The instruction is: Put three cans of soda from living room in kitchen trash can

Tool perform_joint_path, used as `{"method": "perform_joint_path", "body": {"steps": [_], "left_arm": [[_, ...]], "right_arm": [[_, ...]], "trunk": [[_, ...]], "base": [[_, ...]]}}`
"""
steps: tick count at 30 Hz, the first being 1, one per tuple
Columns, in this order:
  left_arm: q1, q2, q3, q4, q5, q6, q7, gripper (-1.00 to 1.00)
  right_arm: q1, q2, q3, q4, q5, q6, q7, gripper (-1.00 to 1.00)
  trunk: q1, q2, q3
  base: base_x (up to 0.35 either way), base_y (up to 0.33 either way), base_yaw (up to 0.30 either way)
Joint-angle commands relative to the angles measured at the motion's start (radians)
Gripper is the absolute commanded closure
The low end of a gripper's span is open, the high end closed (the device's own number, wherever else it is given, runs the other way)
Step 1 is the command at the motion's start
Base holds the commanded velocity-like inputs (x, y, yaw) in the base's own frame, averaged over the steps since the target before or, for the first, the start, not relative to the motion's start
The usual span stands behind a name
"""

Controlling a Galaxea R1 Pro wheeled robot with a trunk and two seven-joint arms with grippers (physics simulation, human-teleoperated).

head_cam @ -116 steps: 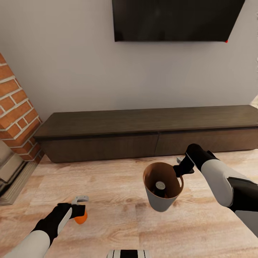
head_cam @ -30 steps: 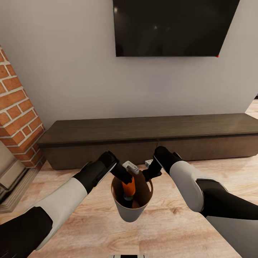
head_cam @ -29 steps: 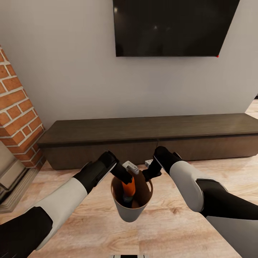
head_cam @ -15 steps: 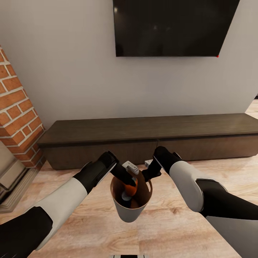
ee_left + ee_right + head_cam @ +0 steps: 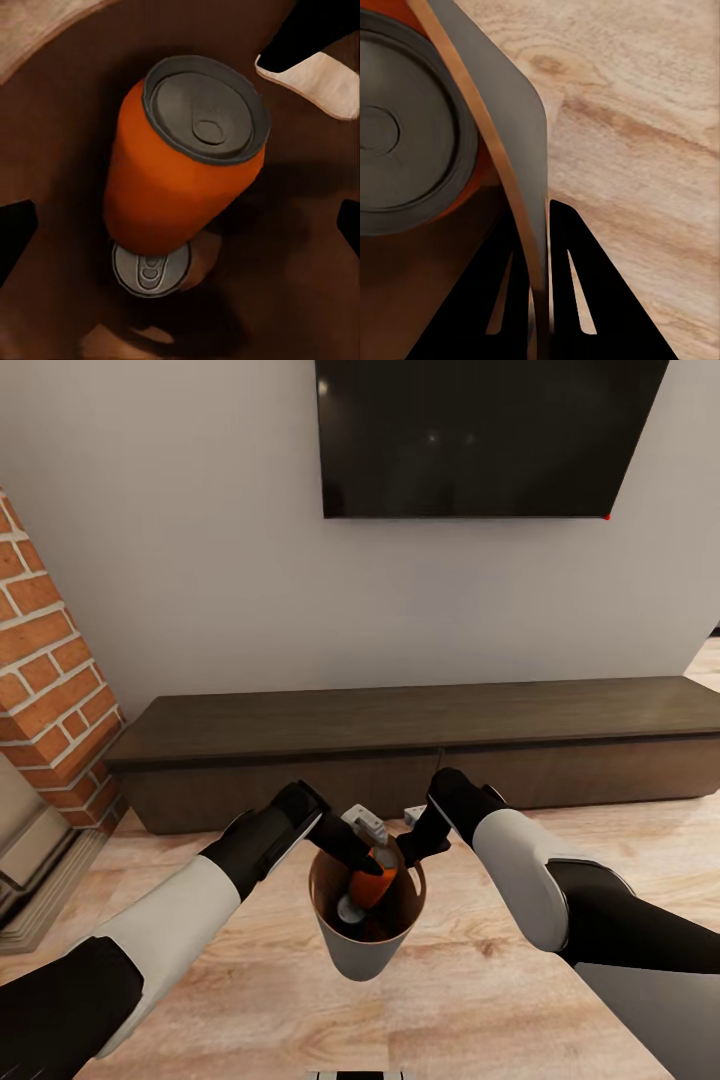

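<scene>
Evenly, softly lit with no clear source — faint reflections on the TV, dim inside the tash can, wrist views blurred close up.

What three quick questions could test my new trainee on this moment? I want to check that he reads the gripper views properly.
1. True or false: the right gripper pinches the bin's wall between its fingers.
2. Multiple choice: the orange can is A) lying on the floor, B) inside the bin, leaning over another can's silver top, C) standing on the cabinet.
3. Fill in: the bin is held above the ____ plank floor.

Key
1. True: one finger is inside the wall, the other outside.
2. B: the left gripper is open above it, its fingers clear of the can.
3. Wood.
</scene>
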Motion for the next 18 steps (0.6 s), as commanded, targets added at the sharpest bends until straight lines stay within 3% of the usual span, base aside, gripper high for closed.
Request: {"method": "perform_joint_path", "body": {"steps": [1, 4, 6, 7, 8, 9, 10, 11, 13, 14, 16, 18], "left_arm": [[0.002, 0.001, 0.001, -0.001, 0.001, -0.008, -0.002, -1.00], [0.041, 0.015, 0.004, -0.024, 0.004, -0.052, -0.013, -1.00], [0.095, 0.062, 0.006, -0.099, 0.004, -0.098, -0.039, -1.00], [0.124, 0.144, 0.005, -0.224, 0.005, -0.107, -0.058, -1.00], [0.137, 0.194, 0.005, -0.302, 0.006, -0.096, -0.063, -1.00], [0.147, 0.220, 0.005, -0.344, 0.006, -0.088, -0.065, -1.00], [0.173, 0.270, 0.007, -0.435, 0.008, -0.072, -0.068, -1.00], [0.222, 0.340, 0.030, -0.562, 0.013, -0.055, -0.074, -1.00], [0.282, 0.397, 0.121, -0.666, 0.018, -0.046, -0.091, -1.00], [0.295, 0.405, 0.149, -0.680, 0.019, -0.046, -0.100, -1.00], [0.360, 0.429, 0.319, -0.722, 0.020, -0.057, -0.185, -1.00], [0.408, 0.434, 0.424, -0.726, 0.015, -0.103, -0.211, -1.00]], "right_arm": [[0.000, 0.000, -0.015, 0.000, -0.031, 0.010, 0.006, 1.00], [0.000, -0.001, -0.017, 0.000, -0.031, 0.010, 0.006, 1.00], [0.000, -0.003, -0.017, -0.001, -0.031, 0.010, 0.006, 1.00], [0.000, -0.006, -0.018, -0.002, -0.031, 0.010, 0.006, 1.00], [0.000, -0.006, -0.019, -0.002, -0.030, 0.010, 0.006, 1.00], [0.000, -0.007, -0.019, -0.002, -0.030, 0.010, 0.006, 1.00], [0.000, -0.007, -0.020, -0.002, -0.030, 0.010, 0.006, 1.00], [0.000, -0.008, -0.021, -0.002, -0.030, 0.010, 0.006, 1.00], [0.000, -0.008, -0.021, -0.002, -0.029, 0.010, 0.006, 1.00], [0.000, -0.008, -0.021, -0.001, -0.029, 0.010, 0.006, 1.00], [0.001, -0.009, -0.021, -0.001, -0.028, 0.010, 0.006, 1.00], [0.001, -0.010, -0.021, -0.002, -0.028, 0.010, 0.006, 1.00]], "trunk": [[0.000, 0.000, 0.000], [0.000, 0.000, 0.000], [0.000, 0.000, 0.000], [0.000, 0.000, 0.000], [0.000, 0.000, 0.000], [0.000, 0.000, 0.000], [0.000, 0.000, 0.000], [0.000, 0.000, 0.000], [0.000, 0.000, 0.000], [0.000, 0.000, 0.000], [0.000, 0.000, 0.000], [0.000, 0.000, 0.000]], "base": [[0.000, 0.000, 0.000], [0.000, 0.000, 0.000], [0.000, 0.000, 0.000], [0.000, 0.000, 0.000], [0.000, 0.000, 0.000], [0.000, 0.000, 0.000], [0.000, 0.000, 0.000], [0.000, 0.000, 0.000], [0.000, 0.000, 0.000], [0.000, 0.000, 0.000], [0.000, 0.000, 0.000], [0.000, 0.000, 0.000]]}}
